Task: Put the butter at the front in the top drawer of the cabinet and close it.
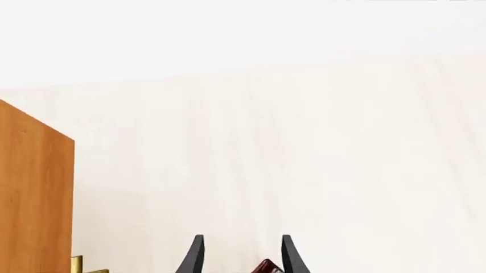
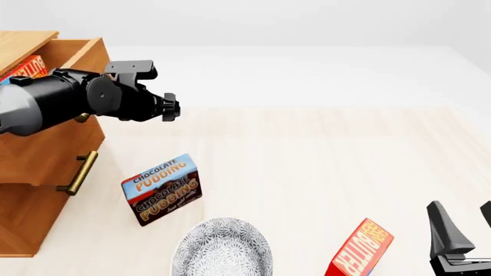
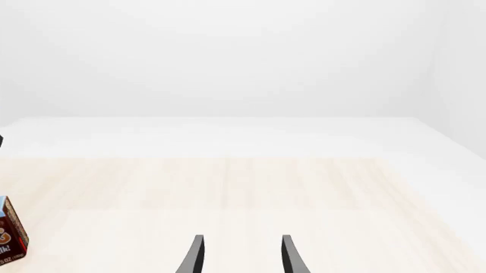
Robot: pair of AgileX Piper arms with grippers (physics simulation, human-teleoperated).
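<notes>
The butter point(image 2: 359, 250) stands tilted at the near edge of the surface point(image 2: 322, 155), just beside the right claw point(image 2: 459, 221), whose fingers are spread with nothing between them. The left claw point(image 1: 240, 256), likewise spread and unladen, hovers by the open top drawer point(image 2: 73, 54), where a second carton already lies. The carton looks light, stiff and smooth, so pinch its broad flat faces

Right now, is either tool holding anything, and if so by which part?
Neither holds anything. The left tool is open over bare table beside the cabinet. The right tool is open too, apart from the butter.
</notes>
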